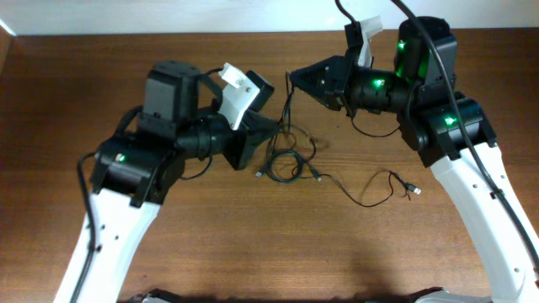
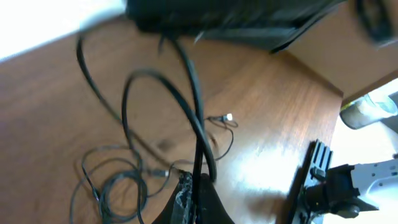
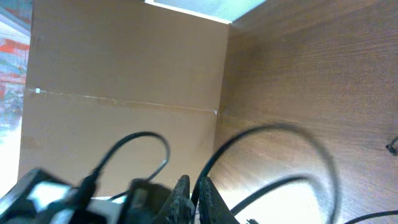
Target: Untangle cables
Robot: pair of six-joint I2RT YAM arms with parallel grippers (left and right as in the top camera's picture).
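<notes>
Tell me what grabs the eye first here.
Over the middle of the wooden table, the left gripper and the right gripper nearly meet, each pinched shut on a cable held up above the knotted coil of cables lying below them. One loose wavy cable lies apart, further to the right.

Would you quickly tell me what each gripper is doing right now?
Left gripper: closed, holding a cable strand.
Right gripper: closed, holding a cable loop.
</notes>
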